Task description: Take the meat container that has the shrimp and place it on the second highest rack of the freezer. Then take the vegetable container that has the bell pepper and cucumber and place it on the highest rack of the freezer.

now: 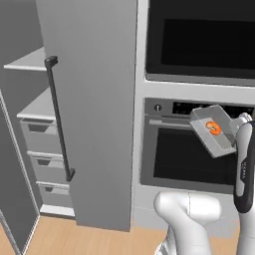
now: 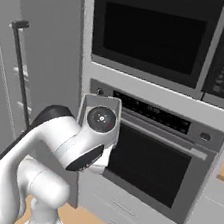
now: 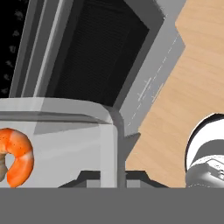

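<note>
Freezer door stands open on my far left; tall grey door right of the opening has a long dark handle (image 1: 59,117) running down its face. Between them, freezer interior: two pale shelves (image 1: 31,61) up top, three grey drawers (image 1: 42,139) stacked below. Right of that, a wall column: black microwave (image 2: 160,37) above, built-in oven (image 2: 152,160) with dark glass door and control strip below. Light wood floor (image 1: 55,236) under everything.

I'm holding the meat container (image 1: 213,130) in the air in front of the oven's upper door, well right of the freezer opening, tilted so its open side faces the left base camera. Shrimp (image 1: 213,128) sits inside, orange, curled. My gripper (image 3: 114,178) is clamped nearly shut on the container's wall at one corner.
</note>
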